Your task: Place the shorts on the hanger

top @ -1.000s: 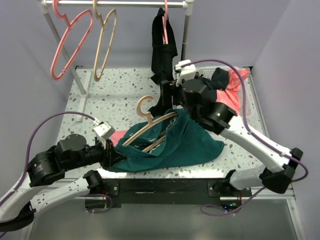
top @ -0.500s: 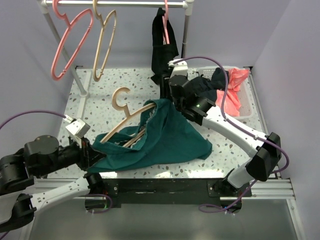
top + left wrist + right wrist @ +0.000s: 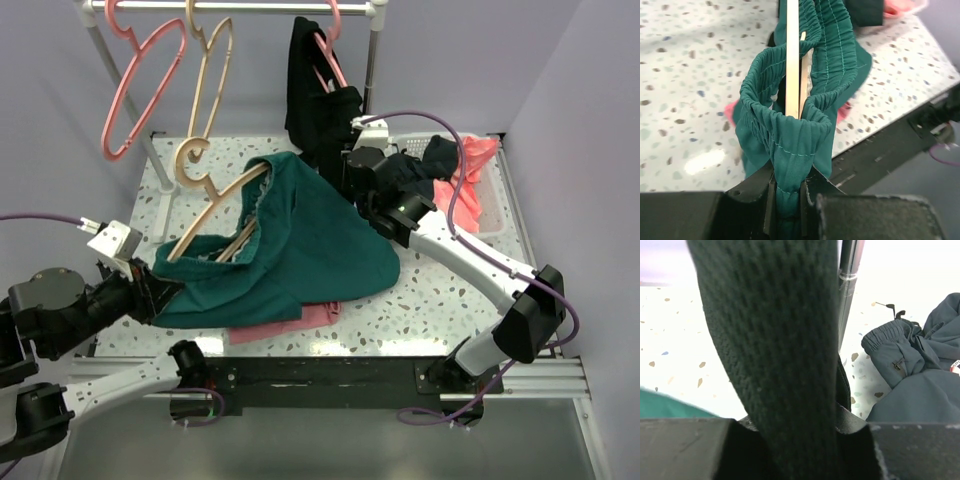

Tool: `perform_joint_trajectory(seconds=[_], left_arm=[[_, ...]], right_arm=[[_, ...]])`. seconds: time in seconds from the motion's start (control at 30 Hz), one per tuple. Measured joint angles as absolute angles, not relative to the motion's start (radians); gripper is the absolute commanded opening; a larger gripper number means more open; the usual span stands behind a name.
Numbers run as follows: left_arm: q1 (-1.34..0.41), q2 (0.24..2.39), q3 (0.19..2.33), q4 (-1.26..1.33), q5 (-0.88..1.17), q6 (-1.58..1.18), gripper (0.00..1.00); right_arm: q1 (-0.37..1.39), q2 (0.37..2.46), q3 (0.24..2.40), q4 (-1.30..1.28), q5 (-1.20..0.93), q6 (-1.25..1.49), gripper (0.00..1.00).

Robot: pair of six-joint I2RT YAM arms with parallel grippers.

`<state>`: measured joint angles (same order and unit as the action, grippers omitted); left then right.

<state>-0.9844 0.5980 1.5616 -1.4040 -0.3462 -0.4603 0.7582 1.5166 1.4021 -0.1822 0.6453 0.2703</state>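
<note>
— Where are the shorts (image 3: 300, 250) now?
— On the hanger (image 3: 215, 210), hoisted higher than a second ago, uncovering a pink cloth (image 3: 290, 322). So it looks nearly done.
— Grippers?
— The left gripper (image 3: 787, 200) is clamped on the waistband. The right gripper is closed on a black garment (image 3: 315, 100).
— Around them?
— A speckled table (image 3: 440, 290), with a rack rail (image 3: 260, 8) behind.

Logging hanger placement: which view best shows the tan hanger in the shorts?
Top external: the hanger shows hook and both arms, running into the shorts. Left wrist shows only a straight stretch inside the waistband; right wrist shows none of it.
</note>
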Motion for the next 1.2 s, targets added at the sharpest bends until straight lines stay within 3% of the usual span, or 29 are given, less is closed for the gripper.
perform_joint_trajectory(seconds=[0.37,0.83,1.2], left_arm=[[-0.984,0.852,1.667,-1.405,-0.616,-0.439,0.0],[-0.984,1.015,1.864,-1.369,-0.807,-0.347,0.0],[-0.984,1.094,1.899,-1.325,-0.943,-0.249,0.0]], right_arm=[[0.75,1.517,1.378,-0.178,0.641,0.272,0.25],[0.712,1.484,1.301,-0.169,0.637,0.272,0.25],[0.706,1.457,1.28,-0.167,0.637,0.272,0.25]])
